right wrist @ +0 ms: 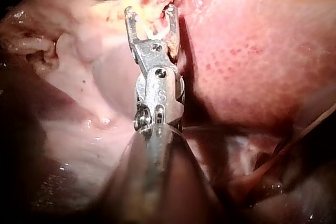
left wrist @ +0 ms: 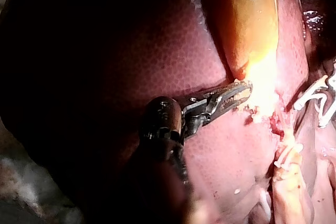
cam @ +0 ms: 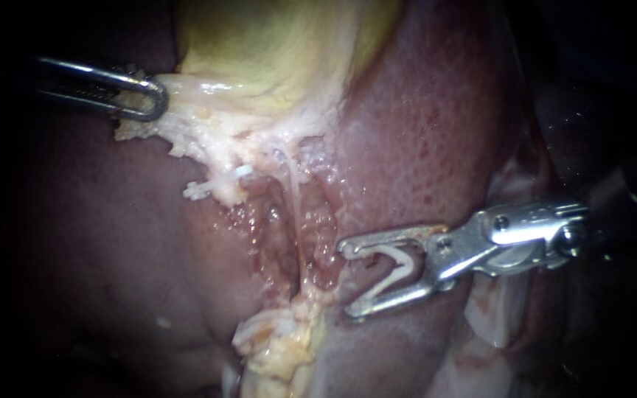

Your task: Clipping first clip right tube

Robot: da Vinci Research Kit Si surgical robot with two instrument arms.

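— In the cleft of the liver (cam: 422, 133), where's the right tube (cam: 293, 193)?
— Thin, pale, running down the middle; the right instrument (cam: 346, 280) sits just beside it, jaws apart, holding a white clip (cam: 392, 269) between them
— And the left instrument (cam: 155, 99)?
— Jaws clamped on pale tissue (cam: 186, 125) under the gallbladder (cam: 274, 44)

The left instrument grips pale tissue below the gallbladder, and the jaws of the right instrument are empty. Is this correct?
Not quite. The left instrument does grip pale tissue below the gallbladder, but the right instrument is not empty: the endoscope view shows a white clip between its jaws.
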